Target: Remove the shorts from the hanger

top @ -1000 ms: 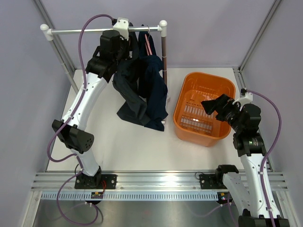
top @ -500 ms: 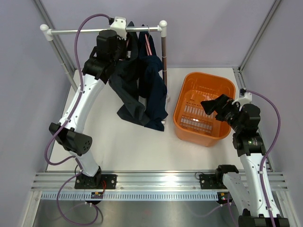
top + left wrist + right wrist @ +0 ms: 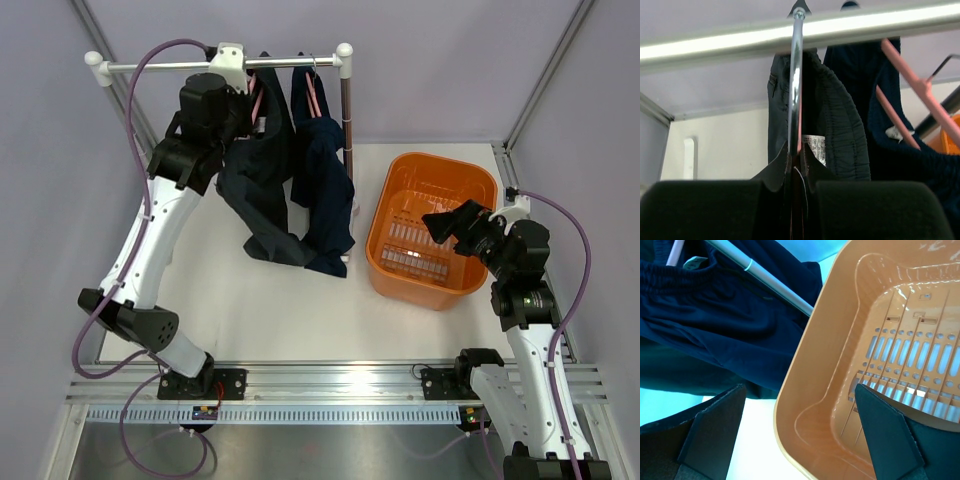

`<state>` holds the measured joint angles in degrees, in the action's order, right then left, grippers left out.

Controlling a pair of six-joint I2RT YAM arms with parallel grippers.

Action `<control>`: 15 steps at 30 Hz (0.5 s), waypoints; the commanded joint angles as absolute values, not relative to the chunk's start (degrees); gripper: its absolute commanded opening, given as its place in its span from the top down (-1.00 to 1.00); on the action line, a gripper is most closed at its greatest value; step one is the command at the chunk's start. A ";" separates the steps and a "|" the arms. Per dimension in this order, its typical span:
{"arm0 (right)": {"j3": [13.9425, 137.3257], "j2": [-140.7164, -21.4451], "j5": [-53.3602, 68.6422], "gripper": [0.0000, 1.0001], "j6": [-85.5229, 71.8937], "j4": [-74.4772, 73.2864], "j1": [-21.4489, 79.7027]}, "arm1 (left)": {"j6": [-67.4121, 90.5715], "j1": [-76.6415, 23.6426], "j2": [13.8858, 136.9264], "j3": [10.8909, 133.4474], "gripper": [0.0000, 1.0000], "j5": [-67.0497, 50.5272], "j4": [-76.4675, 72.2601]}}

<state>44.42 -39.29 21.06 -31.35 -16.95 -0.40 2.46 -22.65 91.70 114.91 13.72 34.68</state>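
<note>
Two dark navy shorts hang from pink hangers on the rack rail (image 3: 170, 66). The left shorts (image 3: 256, 185) hang apart from the right shorts (image 3: 326, 185). My left gripper (image 3: 236, 82) is up at the rail, shut on the left hanger's neck (image 3: 795, 100). The hanger's metal hook runs from the jaws up to the rail. The left shorts' waistband (image 3: 840, 125) hangs just behind it. The second hanger (image 3: 910, 75) carries the right shorts (image 3: 912, 162). My right gripper (image 3: 452, 224) is open and empty over the orange basket (image 3: 472, 180).
The rack's right post (image 3: 347, 110) stands between the shorts and the basket and shows as a white rod (image 3: 767, 282) in the right wrist view. The shorts' legs (image 3: 300, 250) trail onto the white tabletop. Frame uprights stand at the back corners.
My left gripper has slid left along the rail with its hanger, pulling the left shorts away from the right ones. The right arm has not moved.
</note>
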 commanded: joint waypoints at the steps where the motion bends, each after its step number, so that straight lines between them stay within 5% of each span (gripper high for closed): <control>1: 45.35 -39.02 23.81 -0.99 -31.99 -13.97 -0.62 | 6.06 -22.59 85.36 109.28 1.00 12.92 32.78; 15: 52.80 -42.89 35.08 -0.99 -29.10 -18.44 3.76 | 8.26 -29.61 65.85 88.87 1.00 13.27 41.66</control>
<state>47.16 -42.22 31.20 -31.24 -16.60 0.47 7.03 -27.79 73.08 91.79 12.43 42.35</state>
